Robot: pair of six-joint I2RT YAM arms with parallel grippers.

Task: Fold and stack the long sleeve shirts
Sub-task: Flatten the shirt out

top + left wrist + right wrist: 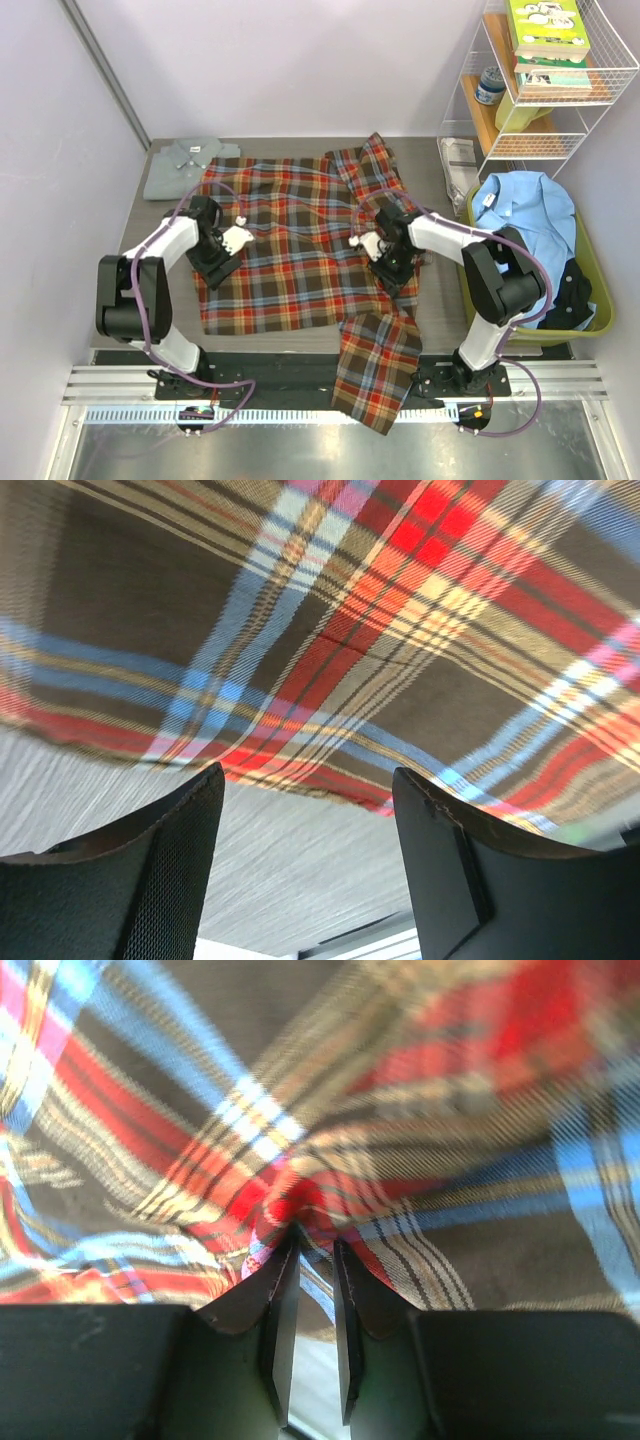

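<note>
A red-orange, brown and blue plaid long sleeve shirt (290,250) lies spread flat across the table, one sleeve (375,370) hanging over the near edge. A pale grey long sleeve shirt (185,165) rests folded at the back left corner. My left gripper (212,270) sits low at the plaid shirt's left edge. In the left wrist view it (310,775) is open, bare grey table between its fingers and the plaid hem (350,630) just beyond the tips. My right gripper (390,268) is on the shirt's right side. In the right wrist view it (315,1235) is slightly open at a bunched fold of plaid cloth (300,1110).
A green basket (598,300) at the right holds a blue shirt (525,210) and a dark garment. Behind it stands a wire shelf (540,90) with books and a jar. A paper sheet (458,155) lies at the back right of the table.
</note>
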